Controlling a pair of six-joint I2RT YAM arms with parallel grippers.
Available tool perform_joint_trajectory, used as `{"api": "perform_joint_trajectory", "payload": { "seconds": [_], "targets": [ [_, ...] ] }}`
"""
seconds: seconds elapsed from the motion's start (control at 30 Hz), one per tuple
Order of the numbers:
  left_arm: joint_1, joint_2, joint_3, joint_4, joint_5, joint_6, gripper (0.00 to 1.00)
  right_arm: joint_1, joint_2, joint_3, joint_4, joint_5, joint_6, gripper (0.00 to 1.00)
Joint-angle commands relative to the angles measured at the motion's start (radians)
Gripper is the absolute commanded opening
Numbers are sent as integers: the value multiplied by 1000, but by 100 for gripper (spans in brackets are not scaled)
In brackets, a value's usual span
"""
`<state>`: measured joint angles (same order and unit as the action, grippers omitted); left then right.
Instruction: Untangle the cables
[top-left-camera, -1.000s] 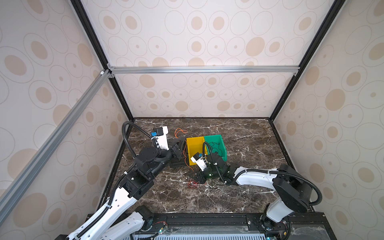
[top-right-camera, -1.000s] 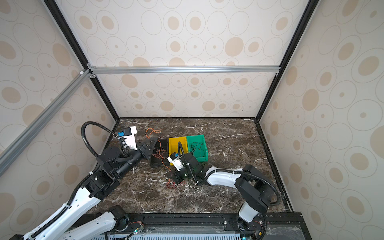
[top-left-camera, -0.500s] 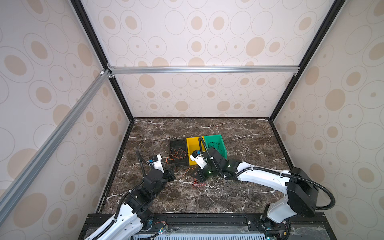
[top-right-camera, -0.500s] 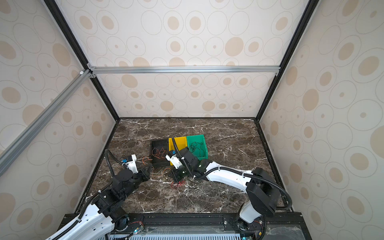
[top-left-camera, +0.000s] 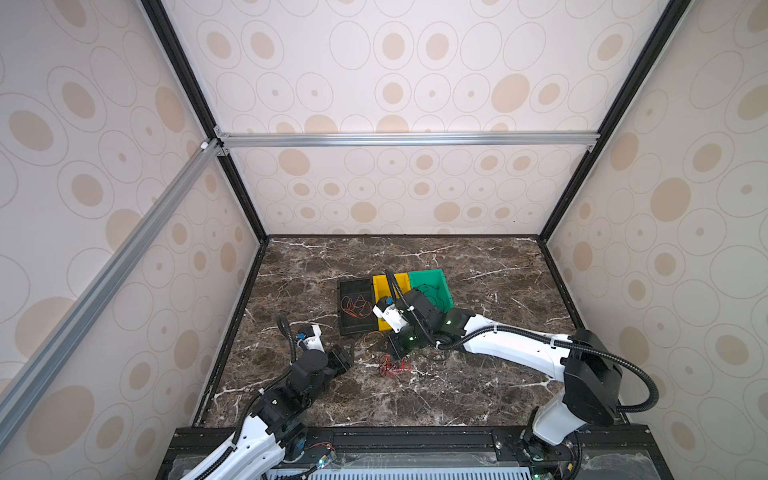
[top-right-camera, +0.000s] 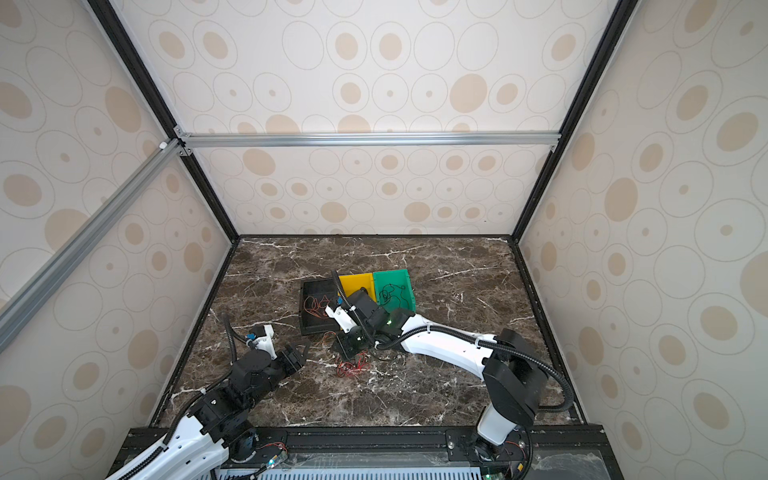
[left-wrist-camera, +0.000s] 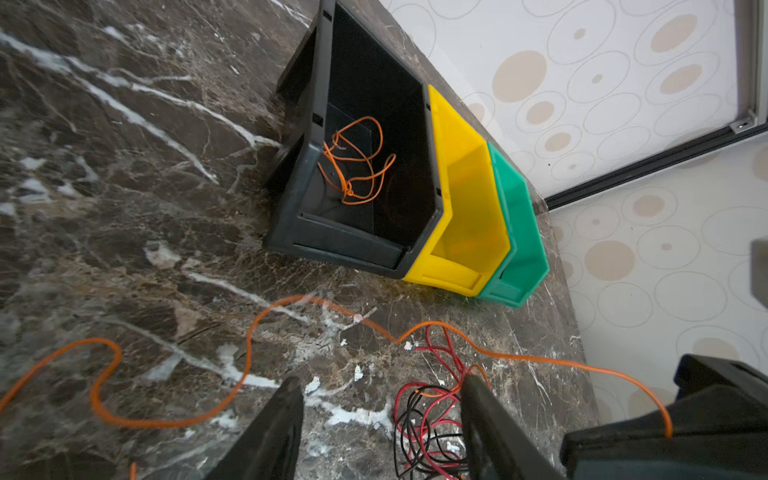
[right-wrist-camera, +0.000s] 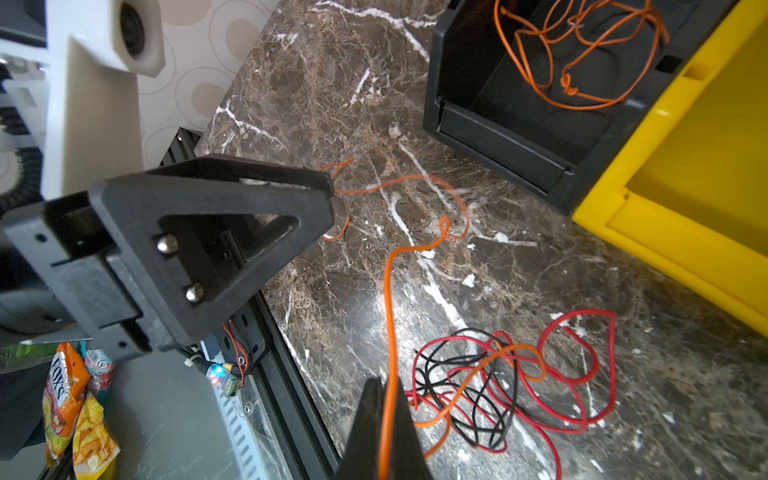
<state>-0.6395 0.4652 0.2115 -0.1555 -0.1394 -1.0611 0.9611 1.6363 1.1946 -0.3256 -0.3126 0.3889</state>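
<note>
A tangle of red and black cables (top-left-camera: 392, 368) (top-right-camera: 352, 368) (right-wrist-camera: 498, 386) lies on the marble table, with an orange cable (right-wrist-camera: 388, 291) (left-wrist-camera: 249, 345) threaded through it and snaking off across the table. My right gripper (right-wrist-camera: 386, 399) (top-left-camera: 395, 353) is shut on this orange cable just beside the tangle. My left gripper (left-wrist-camera: 382, 399) (top-left-camera: 347, 357) is low at the front left, open, nothing between its fingers; the tangle (left-wrist-camera: 428, 424) lies well off to its right. Another orange cable (left-wrist-camera: 357, 166) (right-wrist-camera: 582, 54) is coiled in the black bin (left-wrist-camera: 307, 166). A black cable (top-left-camera: 428, 291) lies in the green bin (top-left-camera: 440, 276).
The black bin, a yellow bin (left-wrist-camera: 465, 199) and the green bin (left-wrist-camera: 519, 232) stand side by side behind the tangle. The enclosure walls close in the table. Snack packets (right-wrist-camera: 66, 399) lie beyond the table's front rail.
My left arm has dropped from above the black bin to the front left of the table, and its gripper has opened. The right gripper has stayed by the tangle, still shut.
</note>
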Motion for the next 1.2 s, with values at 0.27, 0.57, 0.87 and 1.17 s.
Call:
{"api": "perform_joint_trajectory", "payload": {
  "seconds": [0.27, 0.57, 0.87, 1.17],
  "targets": [
    [3, 16, 60, 156, 261, 128, 62, -19, 117, 149, -141, -20, 29, 0],
    [-75, 147, 4, 360, 368, 223, 57, -65, 152, 195, -138, -155, 74, 0],
    [-135, 262, -61, 462, 282, 219, 50, -85, 130, 186, -100, -238, 103, 0],
    [-135, 350, -95, 531, 247, 217, 38, -87, 92, 161, -73, -260, 122, 0]
  ]
}}
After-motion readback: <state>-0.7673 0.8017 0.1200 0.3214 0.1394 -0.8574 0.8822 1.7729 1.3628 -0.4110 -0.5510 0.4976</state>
